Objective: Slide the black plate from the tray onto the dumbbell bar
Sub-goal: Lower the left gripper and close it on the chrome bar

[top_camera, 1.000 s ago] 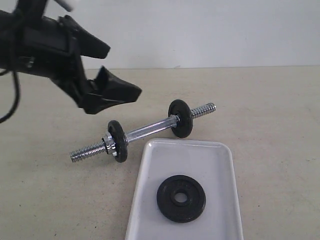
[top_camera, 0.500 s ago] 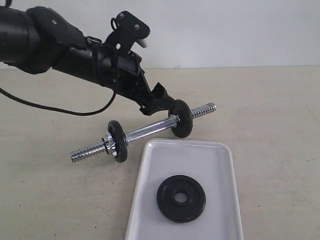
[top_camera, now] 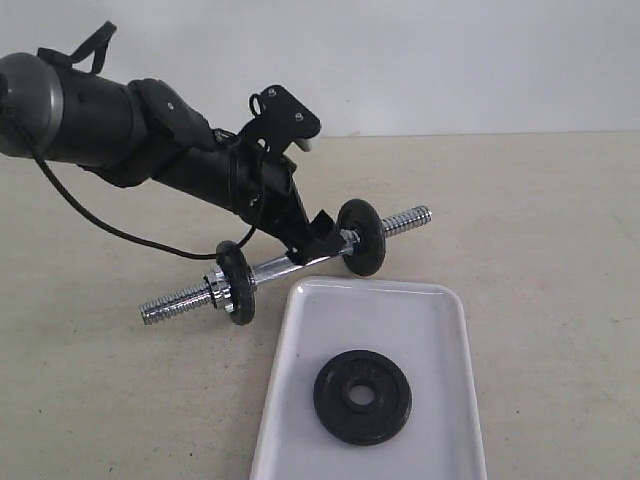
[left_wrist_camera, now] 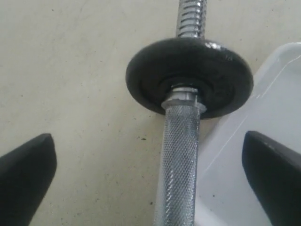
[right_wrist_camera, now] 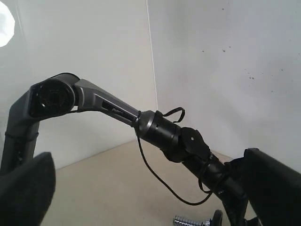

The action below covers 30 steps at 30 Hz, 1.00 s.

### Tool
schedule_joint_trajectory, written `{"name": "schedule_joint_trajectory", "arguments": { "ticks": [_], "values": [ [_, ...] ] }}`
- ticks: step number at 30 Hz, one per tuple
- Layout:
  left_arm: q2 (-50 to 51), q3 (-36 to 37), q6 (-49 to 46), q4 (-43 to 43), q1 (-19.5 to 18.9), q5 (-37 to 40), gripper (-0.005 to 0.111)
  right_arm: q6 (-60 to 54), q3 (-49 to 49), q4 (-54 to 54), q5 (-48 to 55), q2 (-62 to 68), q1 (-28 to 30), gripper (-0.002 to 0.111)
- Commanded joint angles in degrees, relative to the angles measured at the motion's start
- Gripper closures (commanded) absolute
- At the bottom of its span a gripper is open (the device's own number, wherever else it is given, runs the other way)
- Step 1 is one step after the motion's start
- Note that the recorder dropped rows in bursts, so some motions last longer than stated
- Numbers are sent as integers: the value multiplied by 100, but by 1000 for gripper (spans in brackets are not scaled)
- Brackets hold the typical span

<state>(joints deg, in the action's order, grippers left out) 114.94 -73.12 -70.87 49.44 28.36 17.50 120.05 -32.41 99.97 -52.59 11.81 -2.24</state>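
The black plate [top_camera: 362, 396] lies flat in the white tray [top_camera: 430, 320], near its front. Behind the tray the dumbbell bar [top_camera: 276, 267] rests on the table with a black disc near each end. My left gripper [top_camera: 316, 244] is down at the bar's middle, open. In the left wrist view the knurled bar [left_wrist_camera: 181, 160] runs between the spread fingers [left_wrist_camera: 26, 176] of the left gripper [left_wrist_camera: 148, 157] without touching them. My right gripper [right_wrist_camera: 148, 188] is open with nothing between its fingers, and it is out of the exterior view.
One fixed disc [top_camera: 361, 237] sits just right of the left gripper, the other [top_camera: 236, 282] by a chrome collar nut to its left. A tray corner [left_wrist_camera: 235, 188] lies close beside the bar. The left arm [right_wrist_camera: 164, 132] and its cable cross the right wrist view.
The left arm has swung down and to the right from above the table's left side. Its open fingers now straddle the bar's middle. Plate, tray and bar have not moved.
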Motion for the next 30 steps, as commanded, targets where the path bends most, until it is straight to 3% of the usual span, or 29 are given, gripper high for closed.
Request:
{"name": "schedule_joint_trajectory", "arguments": {
  "ticks": [1, 15, 30],
  "values": [
    [293, -26, -73, -5, 29, -122, 7, -23, -27, -2, -10, 35, 36, 3],
    [638, -26, -73, -5, 29, -983, 7, -23, -27, -2, -163, 35, 36, 3],
    [1122, -688, -73, 47, 29, -978, 7, -23, -27, -2, -259, 35, 36, 3]
  ]
}}
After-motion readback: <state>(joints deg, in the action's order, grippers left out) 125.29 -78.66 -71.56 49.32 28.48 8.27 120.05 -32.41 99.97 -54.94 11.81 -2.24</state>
